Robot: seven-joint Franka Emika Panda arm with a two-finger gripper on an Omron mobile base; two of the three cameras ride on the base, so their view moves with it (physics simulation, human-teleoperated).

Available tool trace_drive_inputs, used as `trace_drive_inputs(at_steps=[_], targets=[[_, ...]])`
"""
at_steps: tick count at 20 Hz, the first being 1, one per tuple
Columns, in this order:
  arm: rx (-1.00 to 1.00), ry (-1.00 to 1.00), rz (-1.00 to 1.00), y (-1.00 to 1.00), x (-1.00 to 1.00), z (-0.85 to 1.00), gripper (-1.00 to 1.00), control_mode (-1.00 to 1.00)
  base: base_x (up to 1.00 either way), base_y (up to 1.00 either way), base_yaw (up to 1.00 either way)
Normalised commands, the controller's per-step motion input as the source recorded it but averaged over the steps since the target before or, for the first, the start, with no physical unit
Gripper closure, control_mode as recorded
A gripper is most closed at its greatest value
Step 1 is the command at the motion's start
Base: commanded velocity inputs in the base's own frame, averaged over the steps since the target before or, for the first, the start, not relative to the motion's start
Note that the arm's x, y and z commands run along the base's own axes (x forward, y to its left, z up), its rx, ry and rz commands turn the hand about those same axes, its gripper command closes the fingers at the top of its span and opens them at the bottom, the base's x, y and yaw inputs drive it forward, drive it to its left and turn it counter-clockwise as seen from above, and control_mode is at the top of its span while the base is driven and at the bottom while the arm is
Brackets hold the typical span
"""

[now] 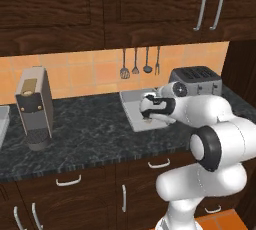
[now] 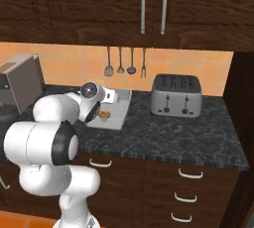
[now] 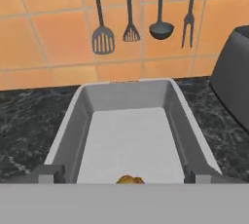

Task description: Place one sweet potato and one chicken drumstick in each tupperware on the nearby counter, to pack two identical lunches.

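The gripper (image 3: 124,177) hangs just above the near end of a pale-grey tupperware (image 3: 178,116) on the speckled counter (image 2: 198,138). Its two finger tips (image 3: 48,173) stand far apart, one at each long wall of the tray, so the jaws are wide and hold nothing.

A small golden-brown food piece (image 3: 130,180) lies on the tray floor at the near end, between the finger tips; in the right base view it shows as an orange-brown lump (image 2: 103,114) inside the tray. Which food it is cannot be told.

The rest of the tray floor is bare up to the far wall. That far wall sits close to the orange tiled backsplash (image 3: 48,38), under four hanging utensils (image 3: 102,39).

The silver four-slot toaster (image 2: 177,94) stands to the right of the tray, apart from it, with a strip of counter between. To the left, in the left base view, open countertop runs to a coffee machine (image 1: 34,106). The tray's front edge (image 1: 145,126) stops short of the counter's front edge
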Motion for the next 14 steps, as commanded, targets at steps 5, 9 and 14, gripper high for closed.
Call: trace_drive_inputs(at_steps=[5, 9, 14], targets=[[-0.08, 0.28, 0.16, -0.03, -0.89, 1.00, -1.00, -1.00, 0.00, 0.00, 0.00], [-0.04, 0.35, 0.18, 0.00, -1.00, 1.00, -1.00, -1.00, 0.00, 0.00, 0.00], [0.02, 0.26, 0.15, 0.00, -1.00, 0.80, -1.00, -1.00, 0.00, 0.00, 0.00]])
